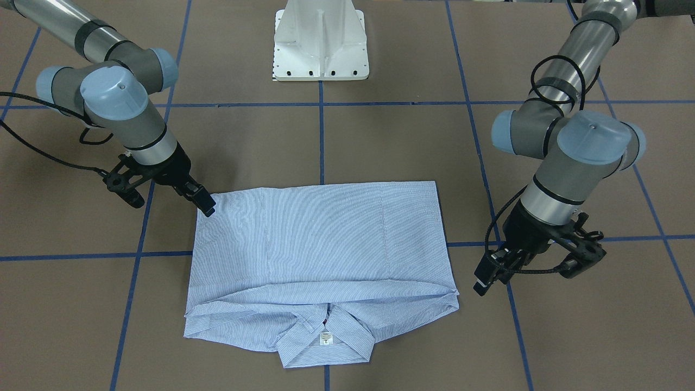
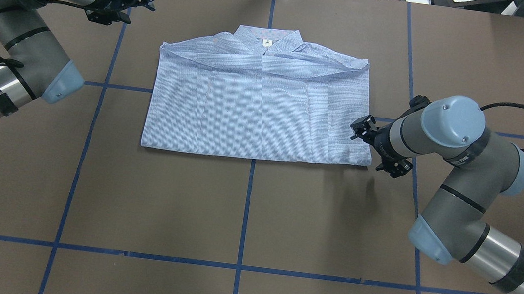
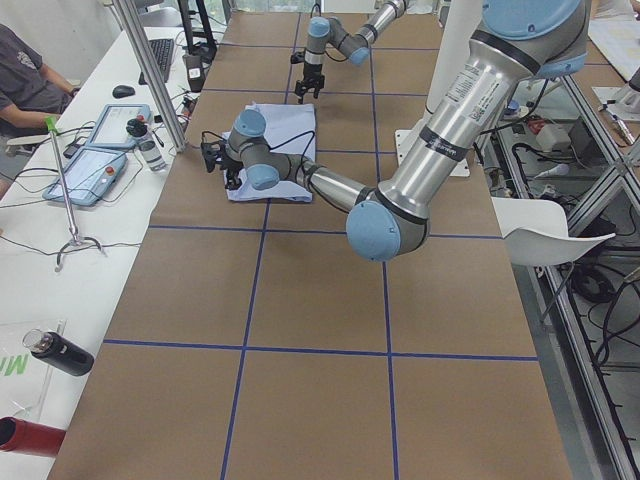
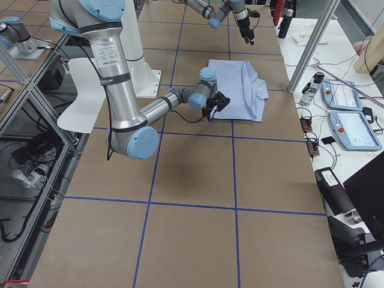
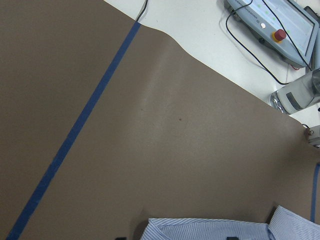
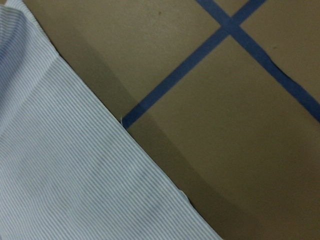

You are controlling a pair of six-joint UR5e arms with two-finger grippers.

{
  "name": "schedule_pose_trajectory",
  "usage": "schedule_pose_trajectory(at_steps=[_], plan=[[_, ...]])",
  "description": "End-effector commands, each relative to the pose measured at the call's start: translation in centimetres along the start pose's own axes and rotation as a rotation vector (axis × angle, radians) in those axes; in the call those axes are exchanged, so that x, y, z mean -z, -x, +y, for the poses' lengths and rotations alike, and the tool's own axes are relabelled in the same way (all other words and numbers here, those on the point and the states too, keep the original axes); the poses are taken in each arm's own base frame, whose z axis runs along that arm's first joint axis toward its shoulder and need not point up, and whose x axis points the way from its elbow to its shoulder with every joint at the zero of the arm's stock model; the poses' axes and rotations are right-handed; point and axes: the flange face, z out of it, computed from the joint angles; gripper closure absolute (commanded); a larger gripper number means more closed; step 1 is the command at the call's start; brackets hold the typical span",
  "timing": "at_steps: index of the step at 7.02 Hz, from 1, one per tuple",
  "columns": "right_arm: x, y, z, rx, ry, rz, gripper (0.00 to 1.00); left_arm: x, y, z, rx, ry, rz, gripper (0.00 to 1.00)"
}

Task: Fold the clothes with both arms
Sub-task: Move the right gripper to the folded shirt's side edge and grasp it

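Currently the shirt [image 1: 320,239] lies flat at the middle of the table [image 1: 380,141], folded to a rectangle, with its collar [image 1: 326,342] on the side far from the robot's base. The right gripper [image 1: 205,206] touches the shirt's near corner; its jaws are wide apart. The left gripper [image 1: 486,279] hangs just beside the far, collar-end corner, jaws apparently apart and empty. The cloth is judged light, soft and limp, with layers likely to slide, so pinch all layers at the side-edge corners.

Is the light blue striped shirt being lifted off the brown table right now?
No, the light blue striped shirt lies flat and folded on the brown table, with no part raised.
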Motion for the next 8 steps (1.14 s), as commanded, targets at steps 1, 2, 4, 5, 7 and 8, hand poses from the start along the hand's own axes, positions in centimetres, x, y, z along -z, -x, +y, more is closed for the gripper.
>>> schedule_pose_trajectory(at_steps=[1,2,4,5,7,8], plan=[[-1.3,-0.7,0.6,-0.009,-0.016,0.010,0.12,0.3,-0.1,0.1,-0.001,-0.002,0.004,0.27],[-1.4,-0.7,0.6,-0.009,-0.016,0.011,0.28,0.5,0.5,0.2,-0.001,-0.002,0.003,0.27],[-1.5,-0.7,0.5,-0.010,-0.017,0.012,0.84,0.7,1.2,0.3,-0.001,-0.002,0.000,0.27],[-1.4,-0.7,0.5,-0.007,-0.013,0.012,1.00,0.7,1.3,0.3,0.000,-0.002,-0.002,0.27],[-0.8,-0.4,0.8,-0.003,-0.001,0.004,1.00,0.7,1.3,0.3,0.000,-0.003,-0.002,0.27],[0.2,0.0,1.2,0.000,0.023,-0.009,1.00,0.7,1.3,0.3,0.000,-0.003,-0.002,0.28]])
